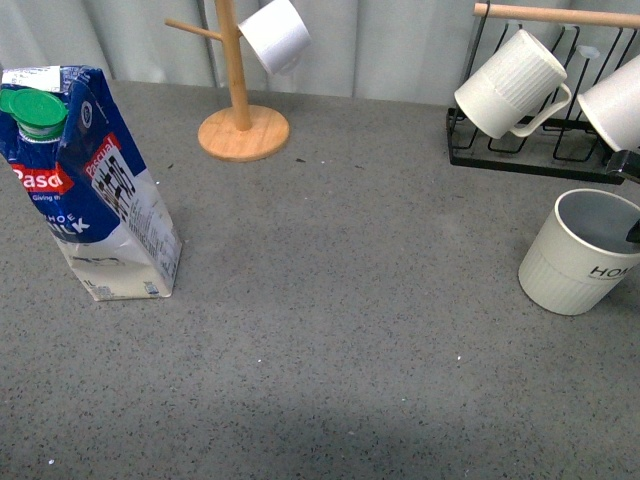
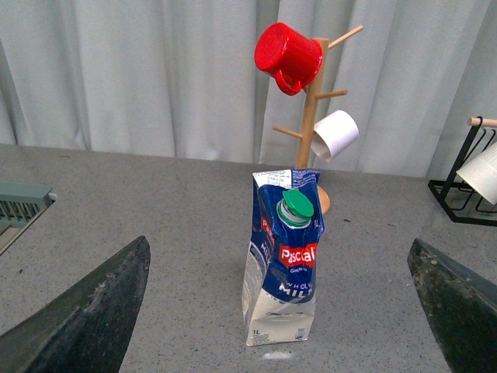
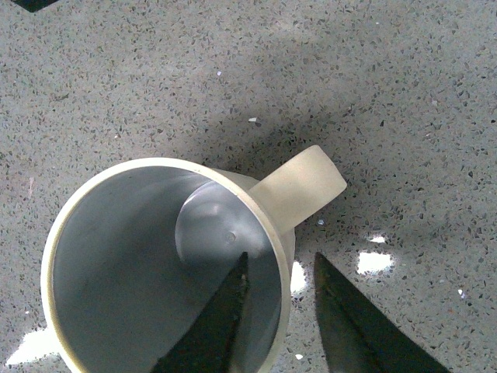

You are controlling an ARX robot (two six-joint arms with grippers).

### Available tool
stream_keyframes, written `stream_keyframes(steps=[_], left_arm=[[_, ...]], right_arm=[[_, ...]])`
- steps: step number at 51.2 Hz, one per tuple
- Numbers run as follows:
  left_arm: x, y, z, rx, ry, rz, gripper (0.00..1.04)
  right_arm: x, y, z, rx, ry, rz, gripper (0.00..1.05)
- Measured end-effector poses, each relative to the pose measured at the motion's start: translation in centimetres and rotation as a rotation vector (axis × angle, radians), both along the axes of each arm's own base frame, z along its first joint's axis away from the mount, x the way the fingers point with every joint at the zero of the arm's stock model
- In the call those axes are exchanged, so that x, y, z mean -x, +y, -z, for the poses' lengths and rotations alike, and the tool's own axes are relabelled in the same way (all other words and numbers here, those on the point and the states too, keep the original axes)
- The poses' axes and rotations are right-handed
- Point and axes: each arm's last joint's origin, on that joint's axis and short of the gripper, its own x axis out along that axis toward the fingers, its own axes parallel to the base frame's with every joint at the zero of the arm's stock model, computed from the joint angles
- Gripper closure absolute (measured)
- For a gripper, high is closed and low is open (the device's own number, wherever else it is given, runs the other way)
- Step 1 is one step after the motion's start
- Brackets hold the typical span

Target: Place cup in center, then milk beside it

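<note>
At the right, the right gripper straddles the wall of the off-white ribbed "HOME" mug, placed for carrying it centreward; whether it is clamped cannot be told.

On the tall blue-and-white milk carton, the red label read "Pascual", with "MILK" below and "1L" near the base. The off-white ribbed mug showed black "HOM", then ran out of frame.

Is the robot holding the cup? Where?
Not yet, it seems: the right gripper straddles the cup rim beside the handle, with gaps. The left gripper is open, empty.
</note>
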Motion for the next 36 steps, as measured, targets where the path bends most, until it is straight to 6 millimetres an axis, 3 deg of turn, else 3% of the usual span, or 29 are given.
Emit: stream_keyframes(steps=[9,23,36], left_arm=[[0.0,0.0,0.0,0.000,0.000,0.000,0.07],[0.0,0.0,0.0,0.000,0.000,0.000,0.07],[0.0,0.0,0.0,0.000,0.000,0.000,0.07]], right_arm=[[0.0,0.0,0.0,-0.008,0.009,0.013,1.04],[0.3,0.4,-0.6,-0.040,0.023,0.046,1.03],[0.8,4.1,-2.6,-0.103,-0.019,0.013,1.03]])
